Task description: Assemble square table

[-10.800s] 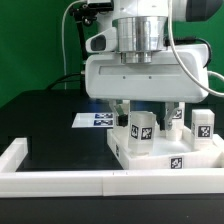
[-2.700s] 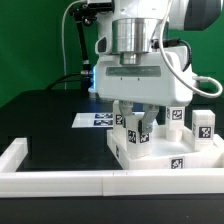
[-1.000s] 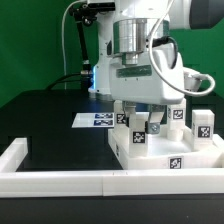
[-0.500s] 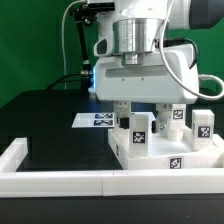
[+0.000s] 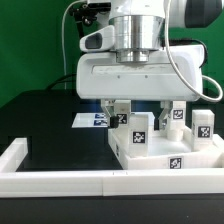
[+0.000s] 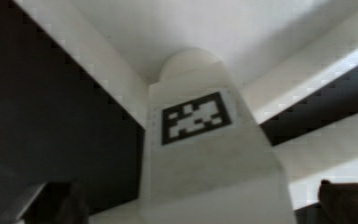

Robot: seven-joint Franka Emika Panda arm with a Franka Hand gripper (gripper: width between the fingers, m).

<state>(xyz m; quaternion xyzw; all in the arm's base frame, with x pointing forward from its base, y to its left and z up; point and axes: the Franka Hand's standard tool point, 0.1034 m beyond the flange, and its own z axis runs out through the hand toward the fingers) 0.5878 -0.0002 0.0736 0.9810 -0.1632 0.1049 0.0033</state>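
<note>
Partly hidden behind the gripper: the rear of the square tabletop, lying flat at the exterior view's right inside the white rail. Standing upright on it, tagged leg blocks; one leg between the spread-apart fingers, untouched. Marker board mostly covered behind. Wrist view blurred: leg close up.

Matt white plastic square table, smooth leg block
</note>
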